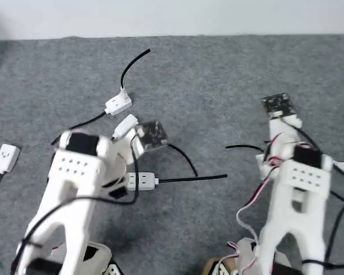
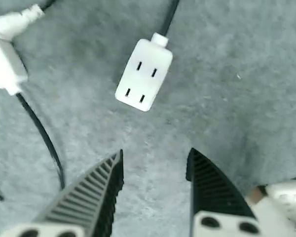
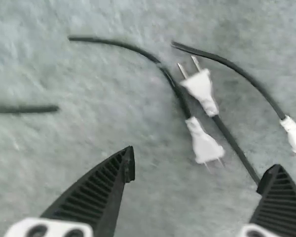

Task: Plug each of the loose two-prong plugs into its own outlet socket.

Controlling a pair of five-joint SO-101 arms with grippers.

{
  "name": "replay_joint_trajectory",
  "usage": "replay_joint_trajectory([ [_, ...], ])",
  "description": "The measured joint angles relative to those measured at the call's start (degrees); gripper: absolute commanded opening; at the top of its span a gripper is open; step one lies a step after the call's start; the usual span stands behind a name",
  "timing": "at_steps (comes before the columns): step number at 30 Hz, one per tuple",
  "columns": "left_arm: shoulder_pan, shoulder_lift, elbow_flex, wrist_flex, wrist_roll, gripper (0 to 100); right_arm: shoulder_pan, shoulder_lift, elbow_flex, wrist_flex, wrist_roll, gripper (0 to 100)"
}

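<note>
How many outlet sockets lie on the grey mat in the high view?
3. The far socket lies toward the back of the mat, the left-edge socket by the picture's left border, the near socket beside the left arm. The arms may hide more.

On the worktop [image 1: 218,69], an outlet socket [image 2: 144,81] lies just ahead of the left claw [image 2: 155,168] — not touching it; ahead of the right claw [image 3: 202,168], one plug [image 3: 200,89] lies tail to tail with another plug [image 3: 205,145]
</note>
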Motion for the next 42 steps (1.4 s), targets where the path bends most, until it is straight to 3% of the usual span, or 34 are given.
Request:
replay_joint_trajectory([
  [4,-3.08,-10.11,11.16,-7.38,7.21,20,4.04,9.49,-3.87,0.53,9.14,38.7],
  [9,-12.75,-24.35,23.03,-17.76,17.05,20,10.55,21.27,-13.1,0.53,16.09,37.2],
  [14,-21.8,-35.34,35.69,-29.63,24.26,20,17.41,32.88,-26.11,0.0,21.01,20.5],
  [17,-23.21,-39.03,41.76,-33.67,26.37,20,19.52,41.14,-32.79,0.09,25.05,18.3],
  [22,-23.47,-40.97,47.3,-37.89,26.81,20,23.56,53.45,-46.68,0.7,28.75,25.9],
  [34,-23.47,-41.05,48.62,-39.3,26.99,20,24.0,70.77,-68.4,5.98,39.12,24.9],
  [42,-23.47,-41.41,49.67,-39.3,26.99,20,23.56,77.01,-73.76,6.95,41.85,6.1],
])
